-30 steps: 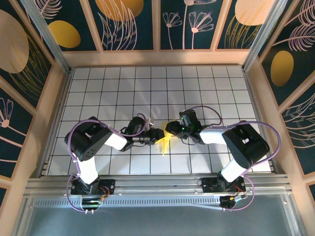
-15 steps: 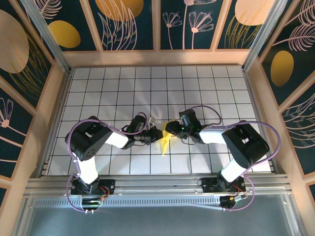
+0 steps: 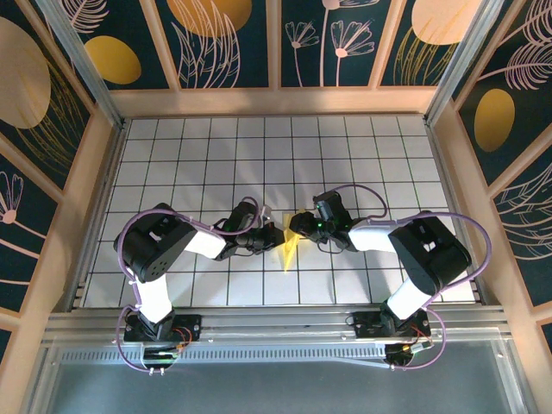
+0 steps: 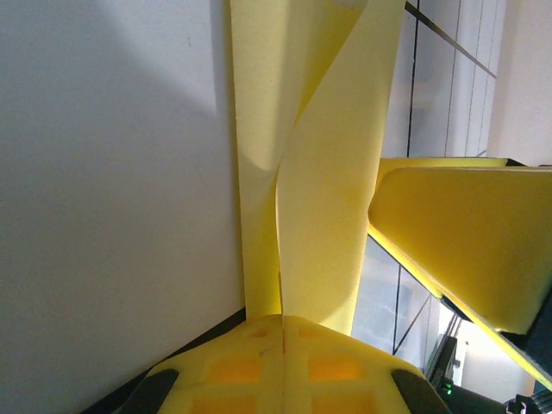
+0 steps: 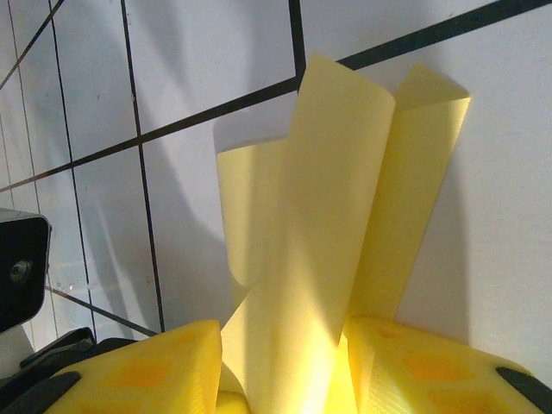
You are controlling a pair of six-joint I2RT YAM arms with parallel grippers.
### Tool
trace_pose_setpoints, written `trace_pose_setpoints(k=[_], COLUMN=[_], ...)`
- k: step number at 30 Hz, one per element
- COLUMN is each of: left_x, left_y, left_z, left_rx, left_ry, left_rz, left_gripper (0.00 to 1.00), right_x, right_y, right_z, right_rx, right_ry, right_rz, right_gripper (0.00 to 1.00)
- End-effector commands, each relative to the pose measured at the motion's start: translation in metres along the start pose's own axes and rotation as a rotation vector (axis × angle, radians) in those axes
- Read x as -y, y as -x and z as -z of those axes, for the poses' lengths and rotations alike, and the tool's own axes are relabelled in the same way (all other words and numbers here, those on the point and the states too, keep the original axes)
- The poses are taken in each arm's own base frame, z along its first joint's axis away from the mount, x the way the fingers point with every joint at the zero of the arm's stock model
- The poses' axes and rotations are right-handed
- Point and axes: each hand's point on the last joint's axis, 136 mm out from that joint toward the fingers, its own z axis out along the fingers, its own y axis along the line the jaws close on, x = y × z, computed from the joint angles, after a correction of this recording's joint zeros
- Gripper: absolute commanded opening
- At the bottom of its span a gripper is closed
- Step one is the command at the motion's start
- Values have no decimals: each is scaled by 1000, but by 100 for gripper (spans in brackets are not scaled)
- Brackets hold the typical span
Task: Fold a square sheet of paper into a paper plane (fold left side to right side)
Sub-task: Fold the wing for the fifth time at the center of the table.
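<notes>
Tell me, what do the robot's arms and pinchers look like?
Two chunky arms, the left arm and the right arm, mix black joints with white tubes. Thin purple cables loop along them. Each gripper, left and right, has bright yellow waffle-patterned fingers.

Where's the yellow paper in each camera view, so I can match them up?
Top external: paper at centre, between both arms.
Left wrist: tall strip up the middle, pinched at bottom.
Right wrist: folded layers at centre, rising between the fingers.
Shared landmark: the grid table.
</notes>
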Motion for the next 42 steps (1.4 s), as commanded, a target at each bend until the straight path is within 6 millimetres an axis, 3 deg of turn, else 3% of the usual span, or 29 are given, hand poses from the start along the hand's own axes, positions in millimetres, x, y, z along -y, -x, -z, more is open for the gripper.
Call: trace_pose_setpoints(k=[1,6,16,24,42], left_x=[-13,-15,8,11,-22], left_y=[9,11,13,13,7], left_z=[-2,-1,5,7,-4], left_rx=[35,48,51,54,18], left_ry=[67,81,5,-11,108], left_rz=[-16,-28,-98,-103,-72], left_gripper=[4,3,0,0,0], right_x=[4,4,5,5,-11], right_y=[-6,-6,-7,-8,2], right_z=[-8,-8,-10,-12,-6], right_rx=[-21,-22,-30,-32,-10], right_ry=[-33,-37,-39,-38,-5], right_rz=[18,22,24,26,45], right_gripper=[43,43,43,43,43])
